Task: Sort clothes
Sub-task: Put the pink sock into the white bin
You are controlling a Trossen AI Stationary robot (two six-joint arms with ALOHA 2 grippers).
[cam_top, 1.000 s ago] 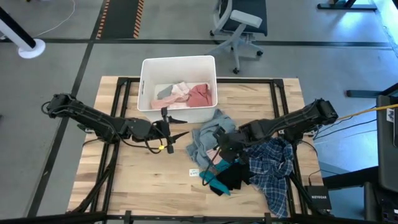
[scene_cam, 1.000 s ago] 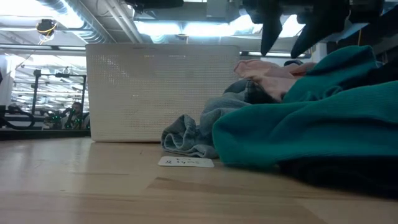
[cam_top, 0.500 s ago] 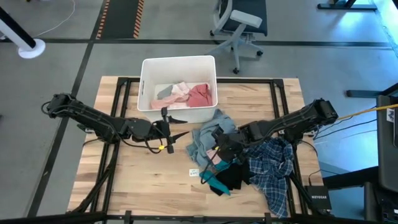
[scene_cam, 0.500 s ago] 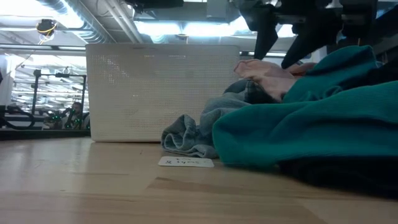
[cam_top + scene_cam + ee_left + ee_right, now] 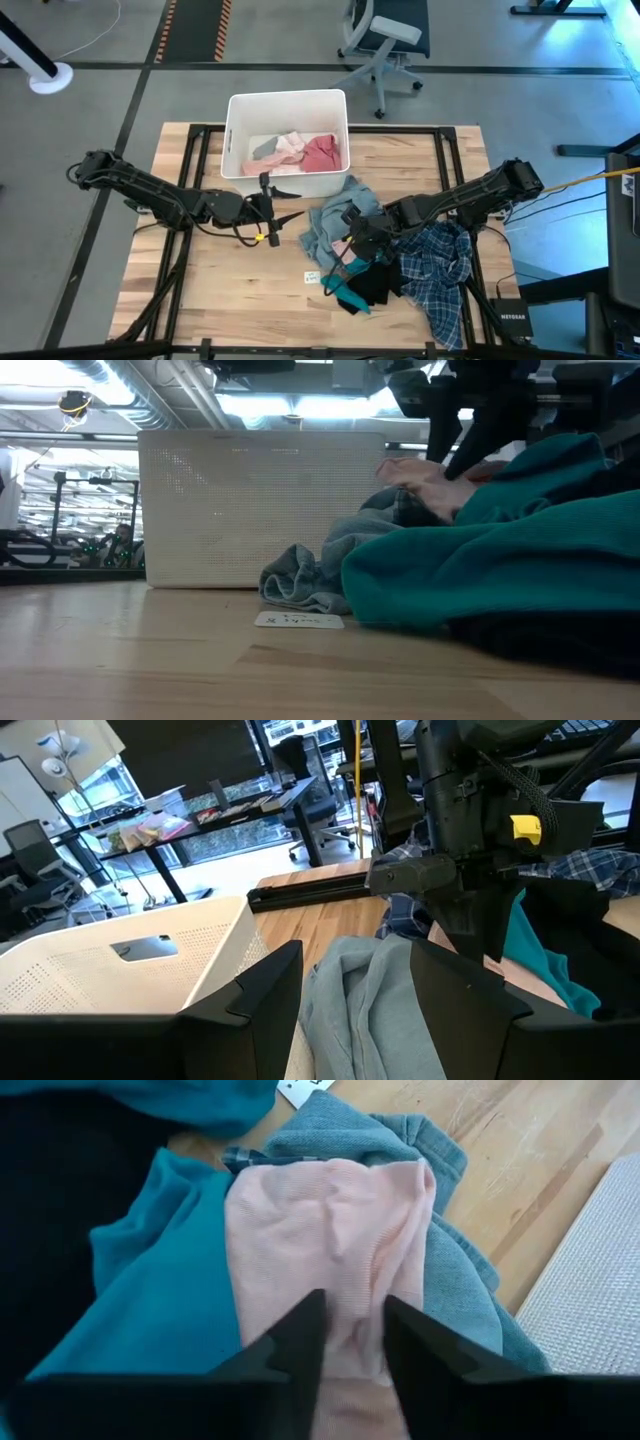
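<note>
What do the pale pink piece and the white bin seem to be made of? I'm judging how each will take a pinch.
The pale pink piece looks like a soft, matte fine-knit fabric: a faint ribbed weave shows and it puckers between the right gripper fingers. The white bin looks like rigid matte plastic: straight walls with rows of tiny perforations.

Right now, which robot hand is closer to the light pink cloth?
The right one. The right gripper is pressed down onto the pale pink piece, fingers pinching a fold. The left gripper hangs open off to the side, in front of the white bin.
</note>
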